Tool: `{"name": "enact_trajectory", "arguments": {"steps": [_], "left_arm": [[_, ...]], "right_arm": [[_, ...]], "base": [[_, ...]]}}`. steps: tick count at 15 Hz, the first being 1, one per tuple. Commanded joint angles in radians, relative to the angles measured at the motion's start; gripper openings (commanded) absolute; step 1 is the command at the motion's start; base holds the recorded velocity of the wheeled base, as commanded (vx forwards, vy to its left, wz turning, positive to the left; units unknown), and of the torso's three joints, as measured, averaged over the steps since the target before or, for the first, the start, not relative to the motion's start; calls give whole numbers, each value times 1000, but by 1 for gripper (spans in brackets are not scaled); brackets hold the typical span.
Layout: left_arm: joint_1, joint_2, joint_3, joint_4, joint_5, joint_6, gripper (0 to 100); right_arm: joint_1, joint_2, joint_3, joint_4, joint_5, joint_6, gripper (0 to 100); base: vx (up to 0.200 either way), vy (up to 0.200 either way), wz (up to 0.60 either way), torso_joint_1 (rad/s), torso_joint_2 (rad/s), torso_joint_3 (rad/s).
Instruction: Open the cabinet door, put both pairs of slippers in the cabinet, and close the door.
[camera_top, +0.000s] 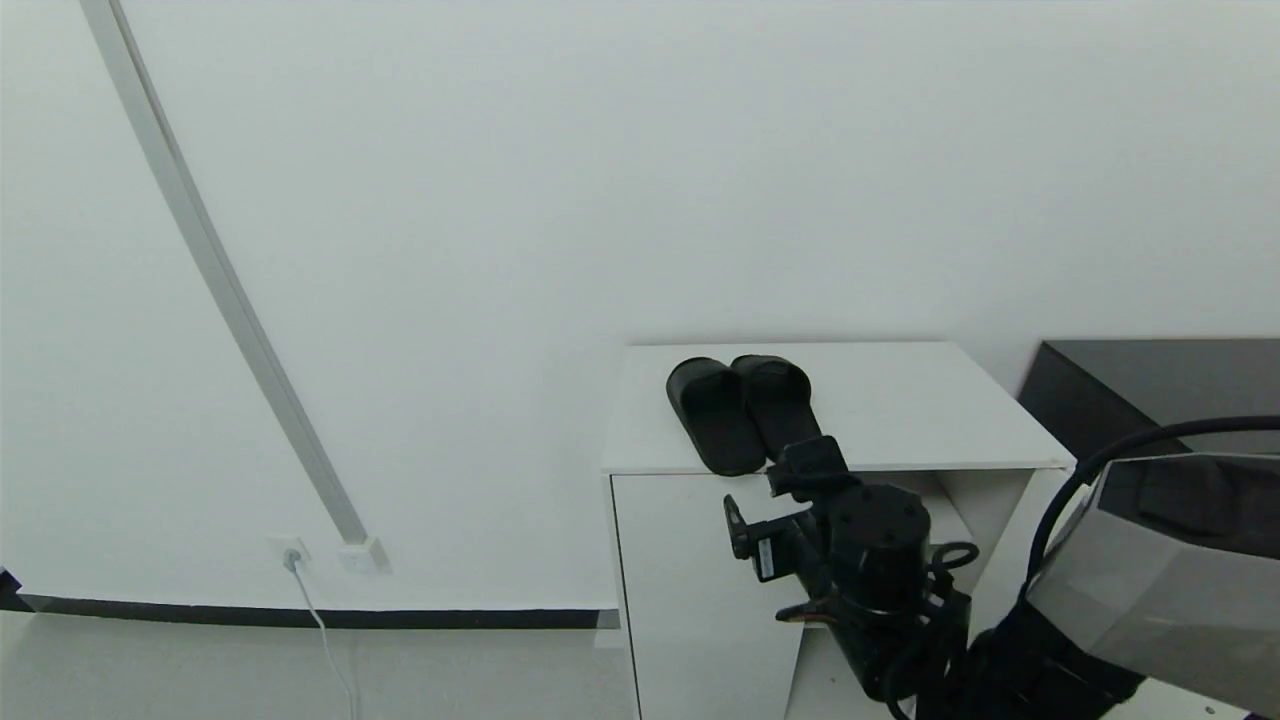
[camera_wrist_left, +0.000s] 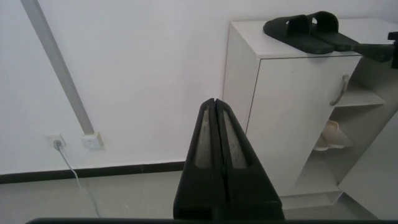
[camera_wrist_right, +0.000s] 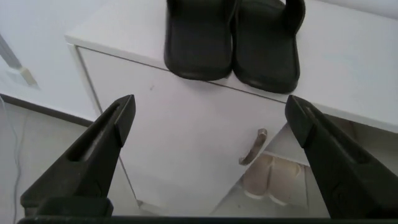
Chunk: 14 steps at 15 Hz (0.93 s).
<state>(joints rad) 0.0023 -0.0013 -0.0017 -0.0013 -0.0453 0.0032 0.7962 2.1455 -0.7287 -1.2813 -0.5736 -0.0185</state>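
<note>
Black rubber slippers (camera_top: 740, 412) at white cabinet (camera_top: 900, 400) front edge: likely light, bendy; pinch the heels. Your right gripper (camera_wrist_right: 210, 106) spread, left gripper (camera_wrist_left: 215, 102) clenched.

Looks like a home entryway: a white cabinet (camera_top: 700, 600) with slippers (camera_top: 740, 410) just beyond the right gripper (camera_wrist_right: 210, 101), a socket (camera_top: 291, 553) well off to its left

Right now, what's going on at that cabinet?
The right gripper, jaws open, hovers at the heels of the black slide slippers lying on top of the white cabinet. A pale beige pair of slippers already sits on a shelf inside, where the cabinet is open. The left gripper hangs shut, away from it.
</note>
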Motion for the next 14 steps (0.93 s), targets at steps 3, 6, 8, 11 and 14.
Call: {"name": "enact_trajectory", "arguments": {"steps": [3, 6, 8, 11, 14], "left_arm": [[1, 1, 0, 0, -1, 1, 0], [1, 1, 0, 0, -1, 1, 0], [1, 1, 0, 0, -1, 1, 0], [1, 1, 0, 0, 1, 1, 0], [1, 1, 0, 0, -1, 1, 0]], "right_arm": [[-48, -81, -327, 441, 0, 143, 100], [-49, -102, -451, 685, -8, 270, 100], [-52, -99, -445, 689, -8, 278, 100], [-52, -96, -437, 688, -8, 279, 100], [-52, -95, -420, 688, -8, 281, 100]], "base": [[0, 0, 0, 0, 0, 0], [0, 0, 0, 0, 0, 0], [0, 0, 0, 0, 0, 0], [133, 0, 0, 2, 3, 2], [200, 0, 0, -4, -2, 1]]}}
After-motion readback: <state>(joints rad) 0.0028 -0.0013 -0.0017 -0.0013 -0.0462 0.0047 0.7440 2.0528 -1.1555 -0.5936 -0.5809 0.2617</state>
